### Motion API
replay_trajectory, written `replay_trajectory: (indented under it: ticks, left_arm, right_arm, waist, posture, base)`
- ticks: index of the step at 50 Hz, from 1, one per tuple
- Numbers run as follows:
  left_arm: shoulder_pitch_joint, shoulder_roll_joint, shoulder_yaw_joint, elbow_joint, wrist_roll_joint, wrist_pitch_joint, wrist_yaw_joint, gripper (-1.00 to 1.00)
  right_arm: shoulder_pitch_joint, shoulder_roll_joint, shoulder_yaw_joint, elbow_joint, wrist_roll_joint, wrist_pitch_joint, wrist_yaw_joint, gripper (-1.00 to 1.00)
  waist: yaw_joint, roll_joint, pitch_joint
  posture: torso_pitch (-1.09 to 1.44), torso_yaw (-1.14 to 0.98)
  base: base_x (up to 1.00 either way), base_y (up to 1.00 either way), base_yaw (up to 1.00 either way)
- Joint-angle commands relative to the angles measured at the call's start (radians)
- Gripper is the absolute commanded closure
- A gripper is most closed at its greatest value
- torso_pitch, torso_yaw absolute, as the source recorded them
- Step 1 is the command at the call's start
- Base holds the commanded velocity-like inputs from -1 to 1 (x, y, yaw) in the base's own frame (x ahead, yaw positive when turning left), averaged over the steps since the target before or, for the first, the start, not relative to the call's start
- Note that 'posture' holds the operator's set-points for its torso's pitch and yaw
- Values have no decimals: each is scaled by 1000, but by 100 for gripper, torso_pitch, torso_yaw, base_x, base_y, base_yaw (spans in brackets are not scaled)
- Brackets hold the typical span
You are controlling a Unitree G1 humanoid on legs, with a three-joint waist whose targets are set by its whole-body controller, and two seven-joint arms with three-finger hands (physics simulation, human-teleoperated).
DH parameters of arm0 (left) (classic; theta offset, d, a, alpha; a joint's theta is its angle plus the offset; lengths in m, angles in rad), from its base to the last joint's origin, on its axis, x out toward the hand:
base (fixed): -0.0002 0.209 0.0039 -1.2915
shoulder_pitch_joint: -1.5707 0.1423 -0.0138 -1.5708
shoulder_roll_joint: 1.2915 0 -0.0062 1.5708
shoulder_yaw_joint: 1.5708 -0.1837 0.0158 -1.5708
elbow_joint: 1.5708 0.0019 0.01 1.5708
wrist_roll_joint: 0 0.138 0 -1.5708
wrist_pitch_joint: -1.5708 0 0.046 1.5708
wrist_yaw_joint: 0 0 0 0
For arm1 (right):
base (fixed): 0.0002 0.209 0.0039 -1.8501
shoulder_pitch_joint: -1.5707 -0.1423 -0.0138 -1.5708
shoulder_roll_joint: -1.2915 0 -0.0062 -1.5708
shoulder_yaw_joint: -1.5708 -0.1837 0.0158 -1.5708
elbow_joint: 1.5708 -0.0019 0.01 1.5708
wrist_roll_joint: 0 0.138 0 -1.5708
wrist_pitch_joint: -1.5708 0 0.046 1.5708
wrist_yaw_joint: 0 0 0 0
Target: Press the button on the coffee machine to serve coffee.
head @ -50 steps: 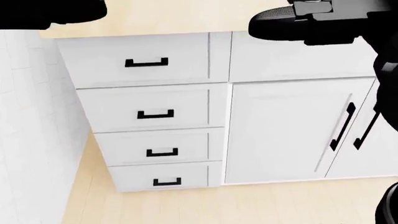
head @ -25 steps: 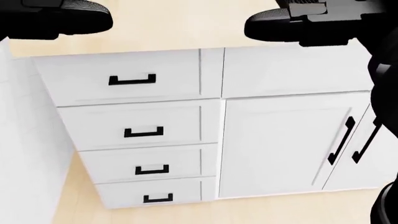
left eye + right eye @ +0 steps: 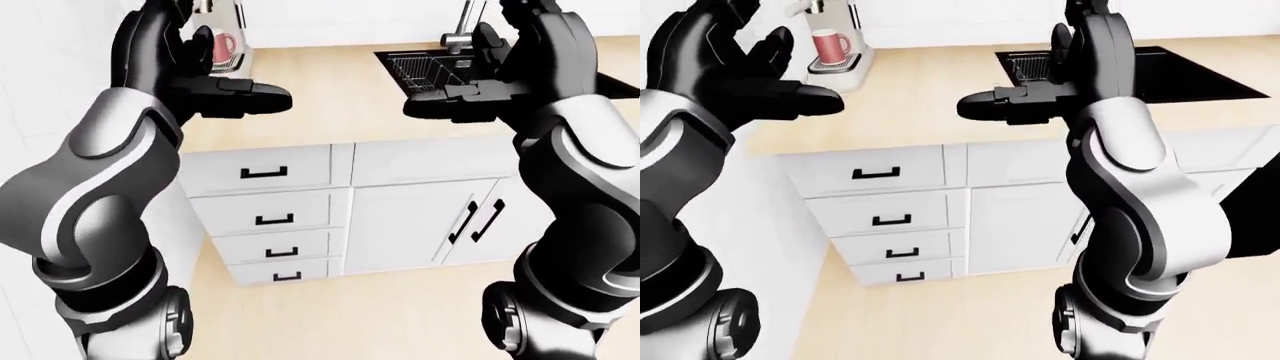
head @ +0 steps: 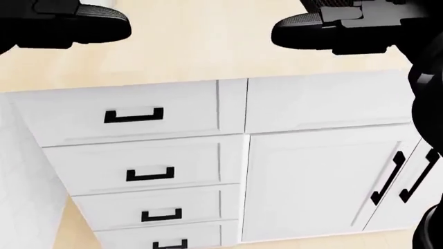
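Both arms are raised in front of the wooden desk [image 3: 330, 105], well apart from each other. The left hand [image 3: 735, 71] has its fingers [image 3: 805, 100] spread open and holds nothing; the right hand [image 3: 500, 82] is likewise open and empty, fingers pointing left. The coffee machine [image 3: 835, 37] stands at the far left of the desk, a pink mug [image 3: 829, 46] on its tray; its button cannot be made out. A black sink [image 3: 430, 67] lies far right. White drawers [image 4: 131, 116] with black handles sit below.
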Motion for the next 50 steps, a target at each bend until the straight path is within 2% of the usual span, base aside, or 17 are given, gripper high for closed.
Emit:
replay_trajectory:
  ticks: [1,7,10,11,13,19,21,23,24,26,31,34,38,40,43,47,50]
  left_arm:
    - [-41,19,34,-27,12,-30,5,-100]
    - [-34,17,31,-19,21,-41,-2,-100]
    - [-41,15,34,-28,17,-28,2,-100]
    - [-41,15,36,-29,17,-27,3,-100]
    - [-39,15,34,-27,18,-30,1,-100]
    - [-39,16,36,-25,19,-32,1,-100]
    - [-40,15,35,-26,19,-31,2,-100]
    - [-37,15,34,-25,20,-34,1,-100]
    - [-38,15,34,-26,20,-32,2,-100]
    - [-41,14,35,-29,18,-28,3,-100]
    - [-41,18,38,-24,18,-32,0,-100]
    - [-40,17,36,-27,17,-31,1,-100]
    - [-41,16,36,-27,16,-31,3,-100]
    - [-40,16,36,-27,16,-32,3,-100]
    - [-41,14,34,-30,16,-30,4,-100]
    - [-43,15,35,-29,15,-29,6,-100]
    - [-42,13,34,-31,15,-28,7,-100]
  right_arm:
    - [-43,-7,4,-26,6,-35,6,-100]
    - [-39,-5,11,-27,5,-39,11,-100]
    - [-41,-5,10,-28,4,-37,12,-100]
    - [-42,-6,7,-29,5,-35,12,-100]
    - [-41,-6,9,-30,4,-34,11,-100]
    - [-40,-5,11,-30,1,-33,11,-100]
    - [-40,-6,12,-29,0,-33,12,-100]
    - [-39,-6,10,-29,-1,-35,13,-100]
    - [-40,-6,11,-31,-1,-32,12,-100]
    - [-40,-6,11,-30,-3,-34,12,-100]
    - [-39,-2,15,-32,-5,-36,13,-100]
    - [-40,-3,13,-32,-7,-35,16,-100]
    - [-43,-2,15,-32,-9,-28,17,-100]
    - [-41,-3,12,-34,-9,-30,20,-100]
    - [-40,-3,14,-34,-11,-33,21,-100]
    - [-37,1,15,-29,-13,-40,24,-100]
    - [-39,4,14,-29,-13,-42,24,-100]
  waist:
    - [8,-6,-36]
    - [-1,49,-20]
    - [-11,127,-45]
    - [-1,94,-34]
    - [-3,110,-30]
    - [9,58,-27]
    - [15,28,-23]
    - [20,-33,-40]
    - [13,-14,-38]
    - [13,-26,-38]
    - [5,3,-33]
    - [-1,36,-26]
    - [-6,104,-43]
    - [3,76,-42]
    - [12,73,-49]
    - [0,120,-27]
    - [-4,94,-18]
  posture:
    - [0,0]
    - [0,0]
    - [0,0]
    - [0,0]
    - [0,0]
    - [0,0]
    - [0,0]
    - [0,0]
    - [0,0]
    - [0,0]
    - [0,0]
    - [0,0]
    - [0,0]
    - [0,0]
    - [0,0]
    - [0,0]
    - [0,0]
  base:
    - [22,1,0]
    - [21,0,0]
    - [21,1,0]
    - [21,0,0]
    - [21,1,0]
    - [21,4,0]
    - [21,8,0]
    - [19,15,0]
    - [17,19,0]
    - [17,21,0]
    - [18,22,0]
    - [17,23,0]
    - [15,43,0]
    - [14,70,0]
    - [12,65,0]
    - [7,19,0]
    - [0,0,0]
